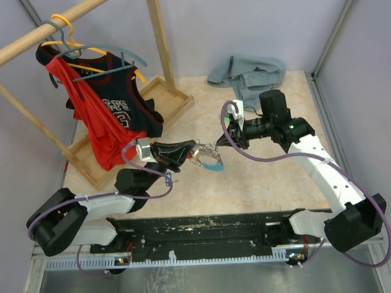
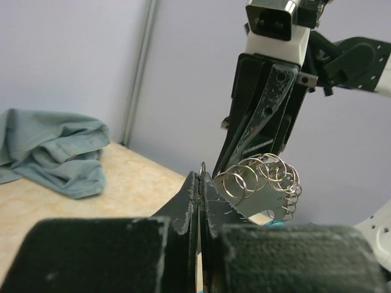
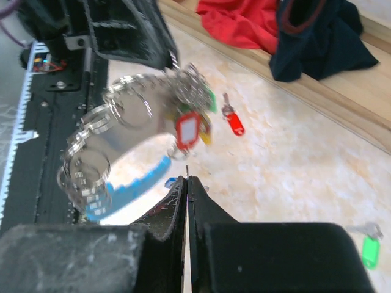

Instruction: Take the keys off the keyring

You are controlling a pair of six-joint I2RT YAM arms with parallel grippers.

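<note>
Fingers on my left gripper (image 2: 200, 180) are clamped tight on a thin edge of the keyring (image 2: 259, 177), so the whole jangly coil of loops hangs off it, up above the table (image 3: 293, 165). My right gripper (image 3: 187, 183) is squeezed closed too, right beside the bunch. There's a sliver of metal at its tips, can't tell which bit. Some keys (image 3: 194, 107) with red and green tags sit on the ring. Out on the table lie a red-tagged key (image 3: 233, 122) and, further off, a green-tagged key (image 3: 369, 249).
</note>
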